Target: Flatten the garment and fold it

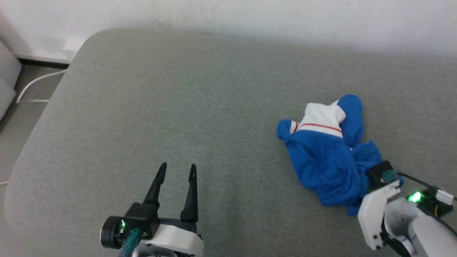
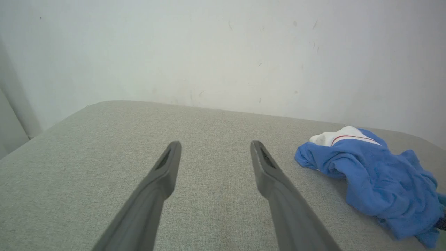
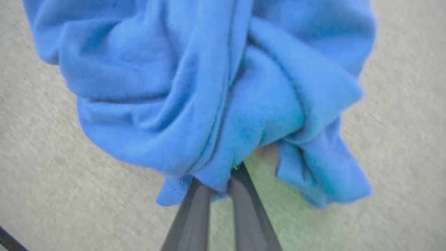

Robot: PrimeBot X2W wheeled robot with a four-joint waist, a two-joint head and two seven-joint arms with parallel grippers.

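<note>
Your grey cushion [image 1: 178, 107] meets a white wall [image 1: 250, 14] at the far side, and its rounded left edge leaves wide room. The garment [image 1: 325, 157] lies bunched at the right, its near edge pinched in your closed right tool [image 3: 226, 181]. Your left tool [image 1: 177, 166] hangs open, near left, well apart.

The garment [image 1: 321, 160] was found heaped on the right part of the cushion [image 1: 178, 89]. The right hand [image 3: 220, 184] was placed at the garment's near right edge, with a fold of cloth caught between its fingers. The left hand [image 1: 178, 167] was set over the near middle of the cushion, well apart from the garment and to its left, its fingers pointed toward the far side. A wall [image 1: 250, 14] was seen behind the cushion's far edge. On the floor [image 1: 18, 121], left of the cushion, a cable [image 1: 35, 84] was laid.
</note>
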